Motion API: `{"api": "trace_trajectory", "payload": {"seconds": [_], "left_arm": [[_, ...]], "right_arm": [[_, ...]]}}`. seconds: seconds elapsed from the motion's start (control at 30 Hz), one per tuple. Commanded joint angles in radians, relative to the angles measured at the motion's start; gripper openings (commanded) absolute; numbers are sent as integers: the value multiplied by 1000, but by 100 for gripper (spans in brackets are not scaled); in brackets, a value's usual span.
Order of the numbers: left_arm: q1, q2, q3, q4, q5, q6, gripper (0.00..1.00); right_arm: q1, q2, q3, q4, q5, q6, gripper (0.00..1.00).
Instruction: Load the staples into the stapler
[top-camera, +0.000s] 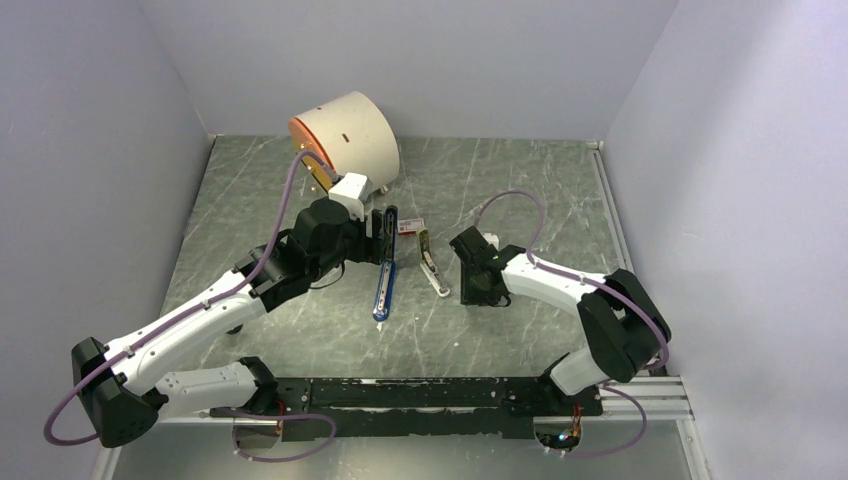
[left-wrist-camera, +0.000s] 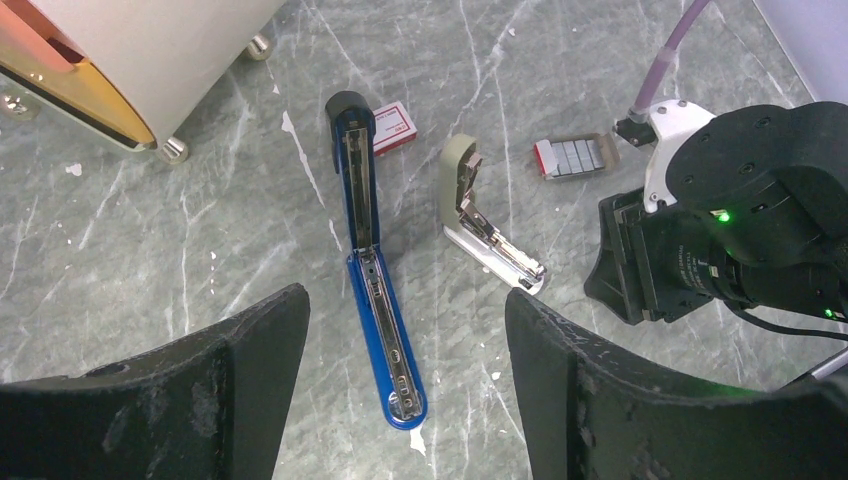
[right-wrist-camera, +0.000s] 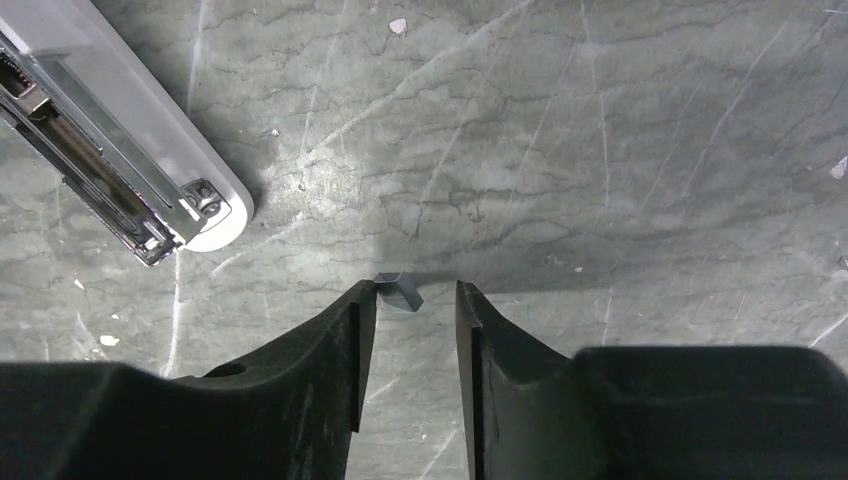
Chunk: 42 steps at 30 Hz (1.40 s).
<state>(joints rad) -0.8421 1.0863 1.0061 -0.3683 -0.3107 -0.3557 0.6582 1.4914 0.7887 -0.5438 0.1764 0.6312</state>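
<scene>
The blue stapler (top-camera: 384, 280) lies opened out flat on the table, its silver channel facing up; it also shows in the left wrist view (left-wrist-camera: 378, 300). My left gripper (left-wrist-camera: 405, 300) hovers above its near half, wide open and empty. A short grey strip of staples (right-wrist-camera: 400, 293) sits at the tips of my right gripper (right-wrist-camera: 415, 292). It touches only the left fingertip (right-wrist-camera: 365, 300); a gap separates it from the other finger. My right gripper (top-camera: 470, 292) points down at the table, right of the grey-green stapler.
A grey-green stapler (left-wrist-camera: 485, 230) lies open between the blue stapler and my right arm (left-wrist-camera: 730, 230); it also shows in the right wrist view (right-wrist-camera: 120, 165). A red-and-white staple box (left-wrist-camera: 395, 127), a small tray of staple strips (left-wrist-camera: 575, 157) and a cream cylinder (top-camera: 350, 135) stand behind.
</scene>
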Motion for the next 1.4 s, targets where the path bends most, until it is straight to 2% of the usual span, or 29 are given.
{"api": "trace_trajectory", "payload": {"seconds": [0.0,0.27,0.77,1.03,1.37], "left_arm": [[2,-17,-4,8,-9,-3,77],[1,-20,-4,5,-16,-3,77],[1,-15,-1,-3,-29,3,77],[2,-13,-2,5,-9,8,77],[1,-17,-7,14,7,15,78]], "right_arm": [[10,8,34,-27,32,-1,40],[18,26,85,-42,41,-92,45],[26,103,110,-73,-13,-254,44],[26,120,113,-25,-126,-336,43],[24,137,128,-35,-135,-378,38]]}}
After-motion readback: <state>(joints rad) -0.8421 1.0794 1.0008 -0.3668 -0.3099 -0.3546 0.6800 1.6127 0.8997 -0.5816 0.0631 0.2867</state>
